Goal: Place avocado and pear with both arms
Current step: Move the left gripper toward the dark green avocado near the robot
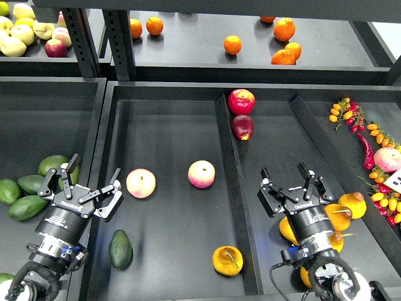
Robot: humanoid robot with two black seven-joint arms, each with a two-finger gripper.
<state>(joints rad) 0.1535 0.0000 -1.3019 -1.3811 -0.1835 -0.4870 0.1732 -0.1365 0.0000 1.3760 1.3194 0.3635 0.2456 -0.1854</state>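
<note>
The dark green avocado (121,249) lies in the middle bin near its front left corner. The orange-yellow pear (227,260) with a brown stem lies in the same bin at the front right. My left gripper (87,186) is open and empty, above the bin's left wall, up and left of the avocado. My right gripper (294,186) is open and empty, over the right bin, up and right of the pear.
Two pink-cream peaches (141,183) (202,174) lie mid-bin. Two red apples (241,101) sit by the divider (232,182). Lighter green fruits (26,194) lie left of my left gripper. Orange-yellow pears (341,213) lie by my right arm. Oranges (232,44) are on the back shelf.
</note>
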